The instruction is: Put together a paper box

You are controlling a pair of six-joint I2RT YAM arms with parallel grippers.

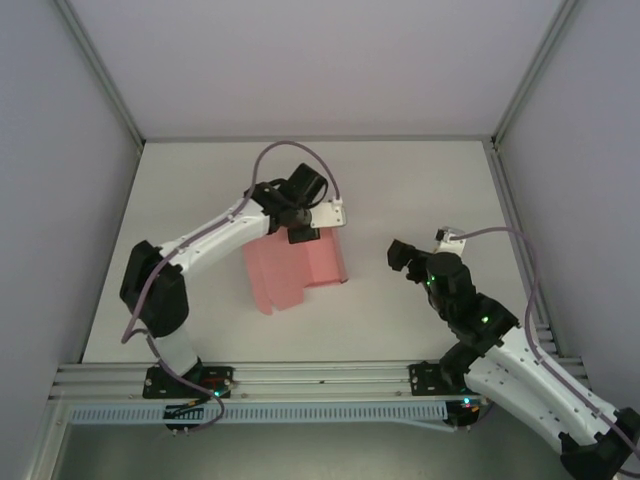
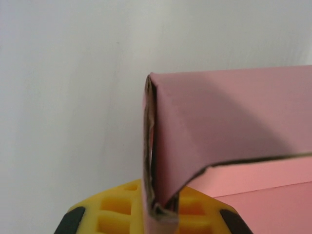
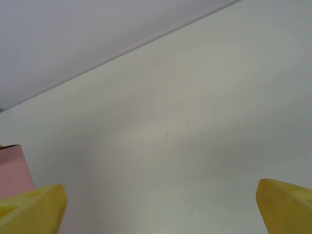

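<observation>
- Top view: the paper box (image 1: pixel 295 268) is held up off the table (image 1: pixel 430 190), left of centre and nearer my left arm. Its lid flap hangs open at the left, and the right part is a tray with raised walls. My left gripper (image 1: pixel 303 235) sits on the box's far edge. My right gripper (image 1: pixel 403 255) stands well apart to the right, over bare table.
- Left wrist view: my left claw is clenched on pink card, with a doubled edge pinched between the yellow pads (image 2: pixel 117 214). From the pinch a panel rises and bends over to the right, and flat card lies beneath it.
- Right wrist view: my right claw is released, its fingers spread wide with nothing between them. A pink corner sits at the lower left, beside one finger. I cannot tell whether it touches.
- Progress, my judgement: middle. Several walls are up, forming a tray. The lid is still open, no closed box shape is formed, and no tabs look tucked. The lid needs folding and closing, likely with my right claw helping.
</observation>
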